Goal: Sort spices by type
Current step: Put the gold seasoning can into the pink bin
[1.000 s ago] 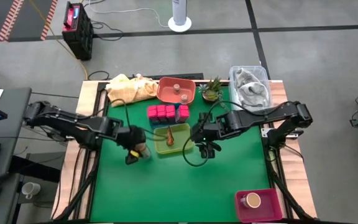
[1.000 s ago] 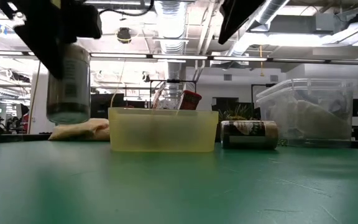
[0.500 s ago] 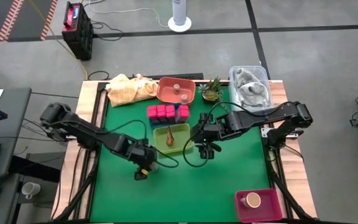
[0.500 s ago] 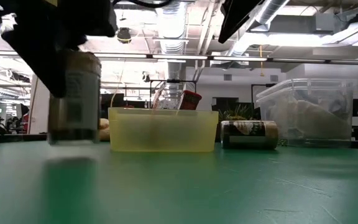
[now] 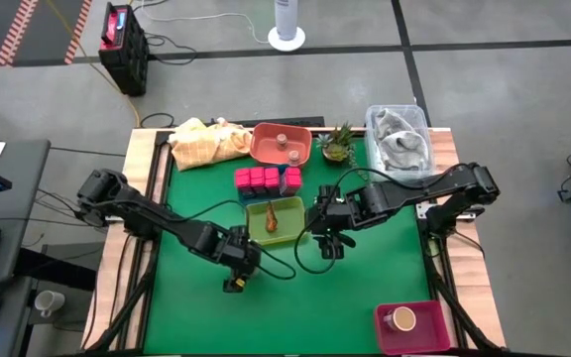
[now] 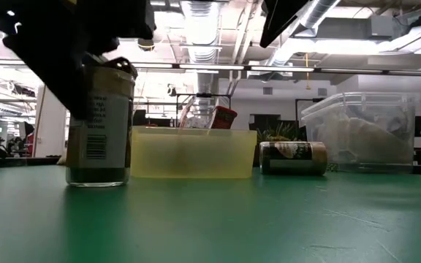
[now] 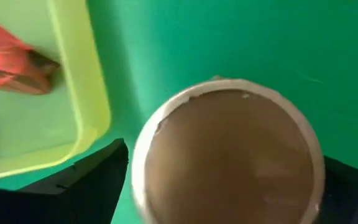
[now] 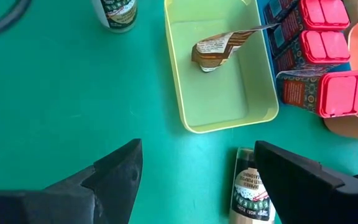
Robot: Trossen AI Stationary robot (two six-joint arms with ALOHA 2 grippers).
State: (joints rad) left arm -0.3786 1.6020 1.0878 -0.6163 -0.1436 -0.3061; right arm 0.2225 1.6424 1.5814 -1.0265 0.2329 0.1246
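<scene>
Spice jar (image 6: 99, 124) upright beside yellow tray (image 6: 193, 152), between open left tool (image 5: 238, 268) fingers

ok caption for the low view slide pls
Left end effector around an upright spice jar set on the green mat beside the yellow tray.

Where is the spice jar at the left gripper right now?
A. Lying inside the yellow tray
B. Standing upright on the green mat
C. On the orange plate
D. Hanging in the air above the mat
B: in the low view the spice jar stands upright with its base on the green mat, beside the yellow tray, under the left gripper.
</scene>
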